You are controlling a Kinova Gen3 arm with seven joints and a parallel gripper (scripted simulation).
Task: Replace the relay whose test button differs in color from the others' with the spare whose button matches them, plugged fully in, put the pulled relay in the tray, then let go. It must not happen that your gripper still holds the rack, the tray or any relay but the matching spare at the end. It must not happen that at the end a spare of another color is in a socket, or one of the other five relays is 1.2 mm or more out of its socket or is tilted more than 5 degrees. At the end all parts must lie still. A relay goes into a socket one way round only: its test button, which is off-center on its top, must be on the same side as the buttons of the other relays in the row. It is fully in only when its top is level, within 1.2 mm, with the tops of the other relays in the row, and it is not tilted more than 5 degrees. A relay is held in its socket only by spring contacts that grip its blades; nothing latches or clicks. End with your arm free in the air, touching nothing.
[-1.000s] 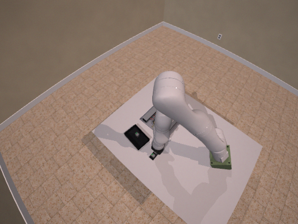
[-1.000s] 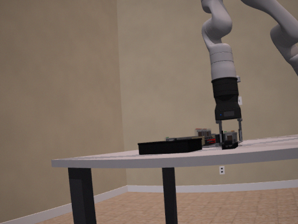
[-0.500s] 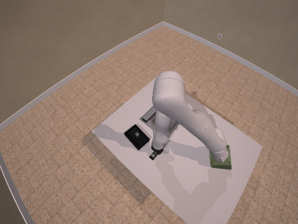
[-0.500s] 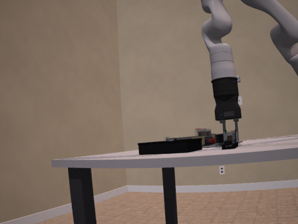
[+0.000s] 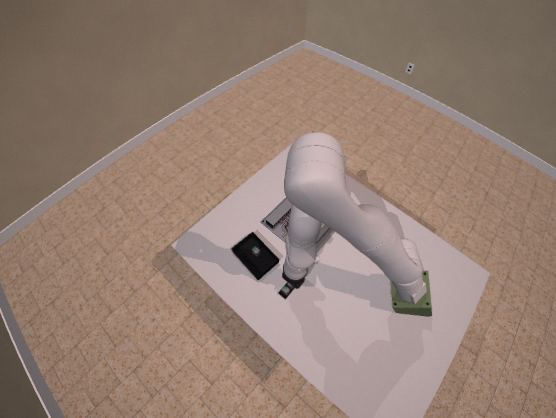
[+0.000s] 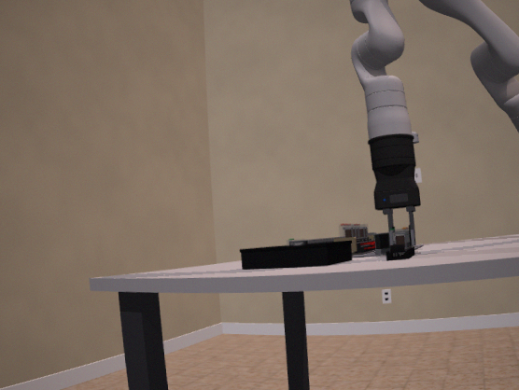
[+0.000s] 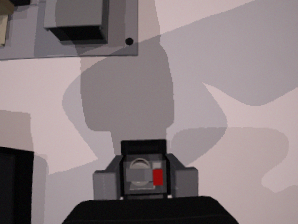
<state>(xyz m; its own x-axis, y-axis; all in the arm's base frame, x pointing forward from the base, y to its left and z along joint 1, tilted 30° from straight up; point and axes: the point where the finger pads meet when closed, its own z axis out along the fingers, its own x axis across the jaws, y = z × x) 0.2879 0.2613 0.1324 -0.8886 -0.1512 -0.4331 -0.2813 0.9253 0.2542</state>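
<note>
Here, 2 slim grey fingers of tool (image 5: 287, 285) (image 6: 401, 243) (image 7: 145, 181) clamp boxy, clear-cased relay (image 5: 285, 289) (image 6: 399, 239) (image 7: 144, 175) with red rectangular button.

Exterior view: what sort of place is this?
Probably a robotics test cell: a table carrying a robot arm, a relay board and a black tray.

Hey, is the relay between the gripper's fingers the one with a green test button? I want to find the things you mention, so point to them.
No, the wrist view shows a red test button (image 7: 158, 177) on the relay (image 7: 139, 174) between the gripper's (image 7: 145, 179) fingers.
</note>
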